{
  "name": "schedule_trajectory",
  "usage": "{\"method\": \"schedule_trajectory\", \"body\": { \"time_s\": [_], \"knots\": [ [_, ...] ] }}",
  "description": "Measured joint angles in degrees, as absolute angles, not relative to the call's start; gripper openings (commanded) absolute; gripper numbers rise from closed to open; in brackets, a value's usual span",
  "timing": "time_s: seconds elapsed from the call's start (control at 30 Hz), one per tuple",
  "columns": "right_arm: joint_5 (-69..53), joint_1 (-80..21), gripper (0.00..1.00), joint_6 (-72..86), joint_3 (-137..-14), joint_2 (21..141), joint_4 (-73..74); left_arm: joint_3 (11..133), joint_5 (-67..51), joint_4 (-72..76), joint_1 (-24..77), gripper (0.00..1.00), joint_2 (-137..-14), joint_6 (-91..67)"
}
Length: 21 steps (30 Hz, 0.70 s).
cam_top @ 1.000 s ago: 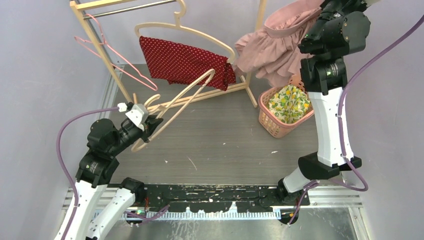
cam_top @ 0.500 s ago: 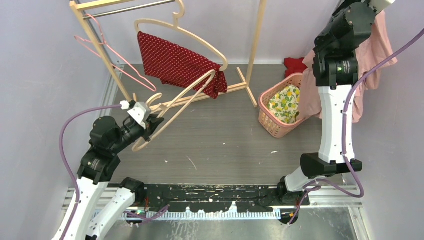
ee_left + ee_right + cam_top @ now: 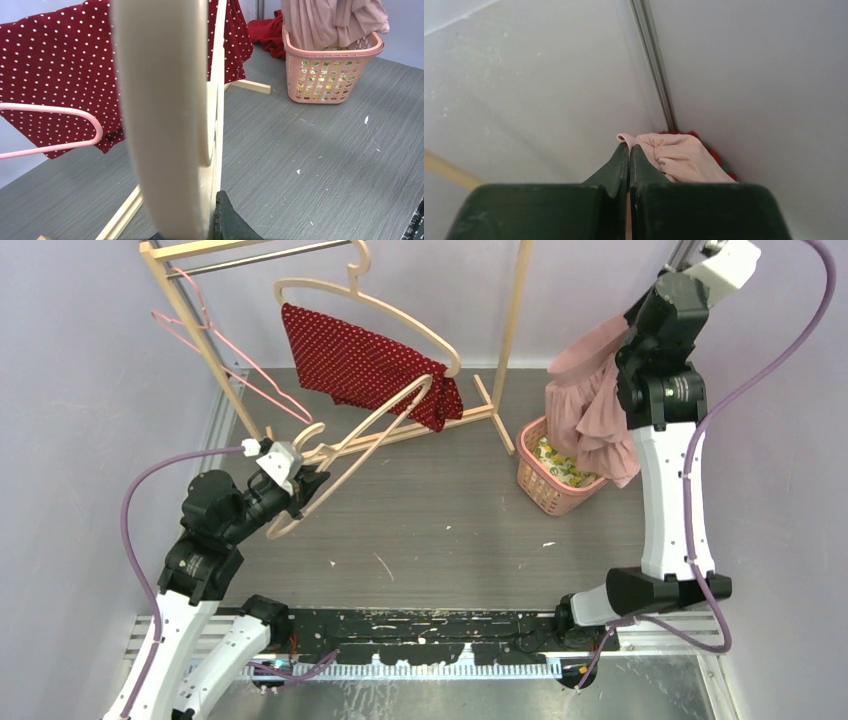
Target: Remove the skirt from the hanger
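Since half a second earlier, the right arm has swung leftward and carried the skirt [image 3: 590, 410] from beside the right wall to a position over the basket [image 3: 545, 490]. The left arm shows almost no change.

Right gripper [image 3: 629, 147]: jaws pressed together on a fold of the pink skirt [image 3: 679, 157], as seen in the right wrist view. The garment hangs free of any hanger. Its lower folds reach into the basket [image 3: 332, 75], and its upper part rises above the rim [image 3: 332, 20].

Left gripper [image 3: 303, 480]: clamped on a bare wooden hanger [image 3: 370, 430] near its hook, holding it tilted above the table [image 3: 440, 530]. In the left wrist view the hanger [image 3: 165, 125] fills the foreground, with one dark finger [image 3: 227, 222] against it.

Background: a wooden rack [image 3: 515, 300] stands at the far side of the table. It carries a second wooden hanger [image 3: 370, 305] draped with a red dotted cloth [image 3: 365, 365], and a pink wire hanger [image 3: 230, 350]. A red cloth [image 3: 265, 32] lies on the table just behind the basket.
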State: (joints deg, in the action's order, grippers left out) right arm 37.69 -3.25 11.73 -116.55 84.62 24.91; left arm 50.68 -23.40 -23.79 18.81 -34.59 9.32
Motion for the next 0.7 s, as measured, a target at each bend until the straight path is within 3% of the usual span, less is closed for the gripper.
{"method": "schedule_trajectory", "body": {
  "time_s": [0.13,0.3,0.7],
  "knots": [
    [36.88,-3.29,0.01,17.91,-106.63,77.62,28.6,50.54,-23.4,-23.57,18.81,0.0,-34.83,9.3],
    [36.14,-3.29,0.01,22.72,-103.9,73.6,34.5,50.52,-23.4,-23.33,19.0,0.0,-34.92,9.34],
    [27.92,-3.29,0.01,36.14,-80.88,78.85,38.22,50.54,-23.14,-23.7,19.4,0.0,-34.83,9.87]
  ]
}}
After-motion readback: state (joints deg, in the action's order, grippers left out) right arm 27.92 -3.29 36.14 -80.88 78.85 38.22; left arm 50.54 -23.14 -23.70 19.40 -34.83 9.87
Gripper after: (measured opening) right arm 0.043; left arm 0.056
